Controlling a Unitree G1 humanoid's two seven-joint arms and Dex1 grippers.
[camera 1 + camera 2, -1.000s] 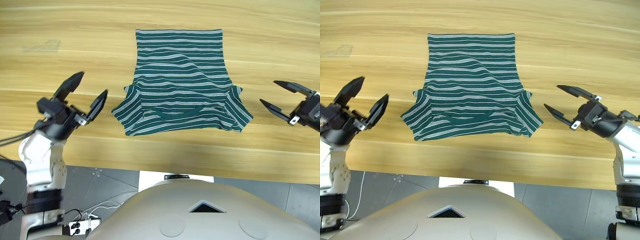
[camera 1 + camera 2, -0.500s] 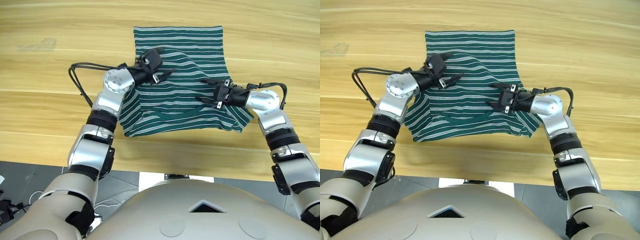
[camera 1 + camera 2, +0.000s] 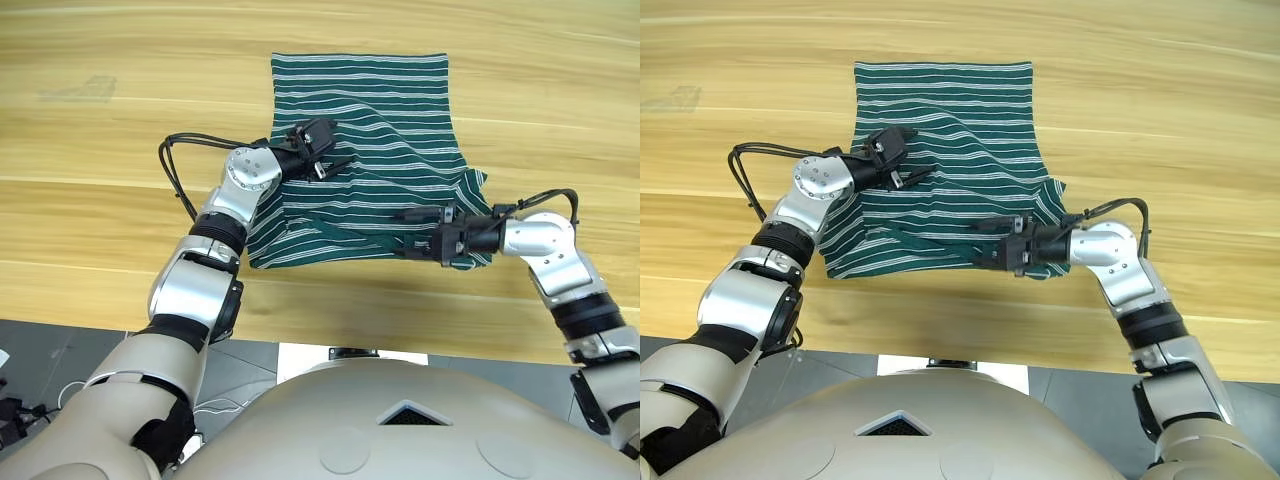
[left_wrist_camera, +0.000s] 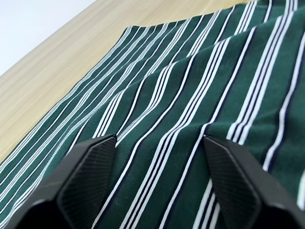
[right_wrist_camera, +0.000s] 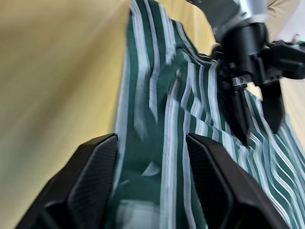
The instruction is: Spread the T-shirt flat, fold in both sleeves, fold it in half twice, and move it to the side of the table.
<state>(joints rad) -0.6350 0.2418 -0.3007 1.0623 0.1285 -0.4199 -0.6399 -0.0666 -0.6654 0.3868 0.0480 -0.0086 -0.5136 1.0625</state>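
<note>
Left eye view: green white-striped fabric T-shirt (image 3: 370, 110) lies wrinkled mid light wooden table (image 3: 120, 60) | my left gripper (image 3: 335, 165), jaws wide, empty, astride a crease | right gripper (image 3: 405, 232) likewise at near edge, presumably to flatten.

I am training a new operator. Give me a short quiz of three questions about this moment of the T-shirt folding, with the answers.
1. True or false: the left gripper is shut on the T-shirt.
2. Where is the right gripper? A) at the shirt's far edge; B) over the part of the shirt nearest the robot; C) far away from the shirt.
3. Fill in: the T-shirt is dark green with ___ stripes.

Key: 1 false, it is open above the cloth; 2 B; 3 white.
</note>
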